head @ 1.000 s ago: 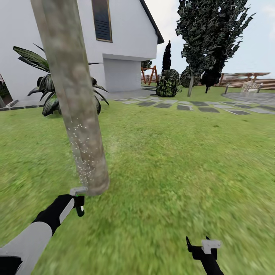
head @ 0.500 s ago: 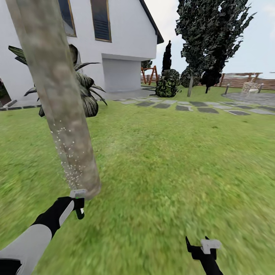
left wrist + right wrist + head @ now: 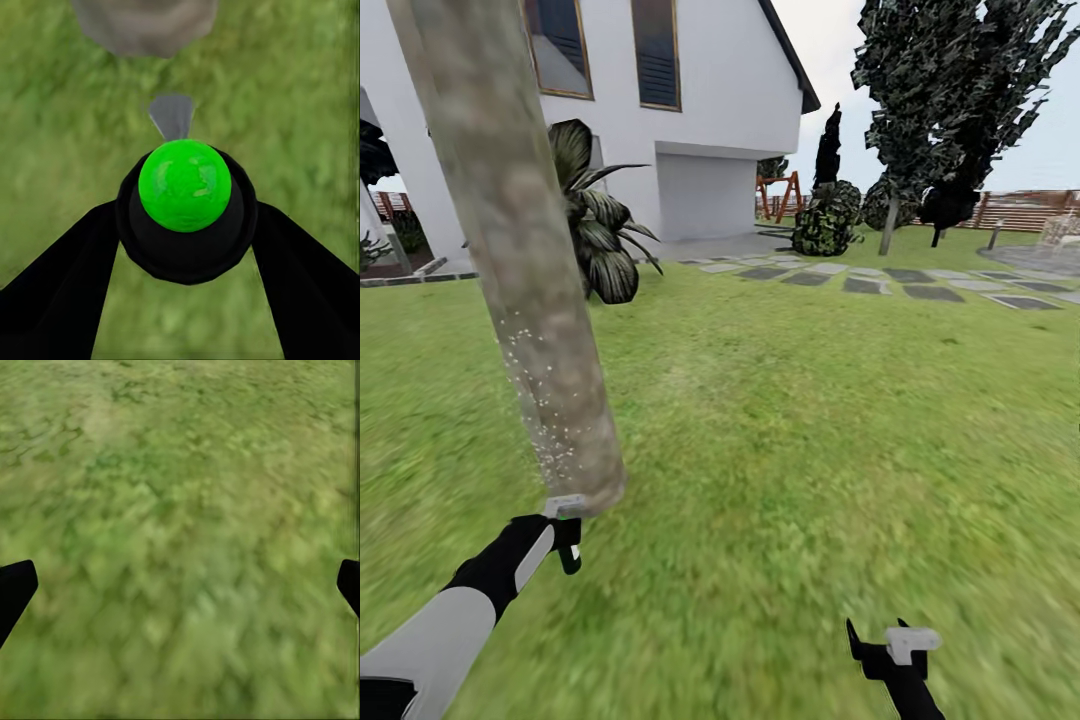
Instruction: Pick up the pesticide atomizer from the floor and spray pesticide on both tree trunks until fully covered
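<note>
Atomizer (image 3: 184, 196) pinched in the left gripper (image 3: 565, 522), specks (image 3: 540, 400) dotting the near trunk (image 3: 520, 250); upper trunk and far tree (image 3: 920, 100) look unsprayed. Right gripper (image 3: 890, 650) spread, empty.

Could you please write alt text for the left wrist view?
The left gripper is shut on the atomizer, whose round green top faces the camera. Its grey nozzle points at the trunk, with grass beneath.

The tree trunk (image 3: 520, 260) is cut off by the head view's top edge; its foliage is unseen.
</note>
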### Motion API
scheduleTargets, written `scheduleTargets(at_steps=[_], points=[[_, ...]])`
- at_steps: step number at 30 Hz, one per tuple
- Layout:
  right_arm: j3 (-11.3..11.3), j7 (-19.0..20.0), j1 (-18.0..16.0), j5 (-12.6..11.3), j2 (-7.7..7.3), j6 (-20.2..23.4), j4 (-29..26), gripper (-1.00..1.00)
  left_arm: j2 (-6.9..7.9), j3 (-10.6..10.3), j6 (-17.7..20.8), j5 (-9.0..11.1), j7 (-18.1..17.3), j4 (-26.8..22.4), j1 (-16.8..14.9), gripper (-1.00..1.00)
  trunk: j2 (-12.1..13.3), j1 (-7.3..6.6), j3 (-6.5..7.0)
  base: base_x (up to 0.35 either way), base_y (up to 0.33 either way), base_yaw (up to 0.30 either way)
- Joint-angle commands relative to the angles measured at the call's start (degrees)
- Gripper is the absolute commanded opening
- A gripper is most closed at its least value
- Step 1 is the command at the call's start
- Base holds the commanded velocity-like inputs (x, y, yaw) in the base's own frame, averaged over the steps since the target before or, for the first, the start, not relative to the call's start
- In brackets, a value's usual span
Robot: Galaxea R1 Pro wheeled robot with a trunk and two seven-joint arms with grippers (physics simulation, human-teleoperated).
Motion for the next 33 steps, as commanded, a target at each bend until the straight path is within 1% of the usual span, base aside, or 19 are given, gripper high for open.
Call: scheduleTargets(at_steps=[1, 11, 20, 24, 33], points=[[0.0, 0.0, 0.0, 0.0, -0.02, 0.0, 0.0, 1.00, 0.00, 0.0, 0.0, -0.1, 0.0, 0.0, 0.0, -1.00, 0.0, 0.00, 0.00, 0.000, -0.273, 0.001], [0.0, 0.1, 0.0, 0.0, 0.03, 0.0, 0.0, 1.00, 0.05, 0.1, 0.0, -0.1, 0.0, 0.0, 0.0, -1.00, 0.0, 0.00, 0.00, 0.000, -0.273, 0.017], [0.0, 0.1, 0.0, 0.0, 0.11, 0.0, 0.0, 1.00, 0.19, 0.2, 0.0, -0.1, 0.0, 0.0, 0.0, -1.00, 0.0, 0.00, 0.00, 0.011, -0.273, 0.258], [0.0, 0.1, 0.0, 0.0, 0.05, 0.0, 0.0, 1.00, 0.41, 0.3, 0.0, -0.1, 0.0, 0.0, 0.0, -1.00, 0.0, 0.00, 0.00, 0.160, -0.246, 0.177], [0.0, 0.1, 0.0, 0.0, 0.05, 0.0, 0.0, 1.00, 0.44, 0.3, 0.0, -0.1, 0.0, 0.1, 0.0, -1.00, 0.0, 0.00, 0.00, 0.234, -0.200, 0.007]])
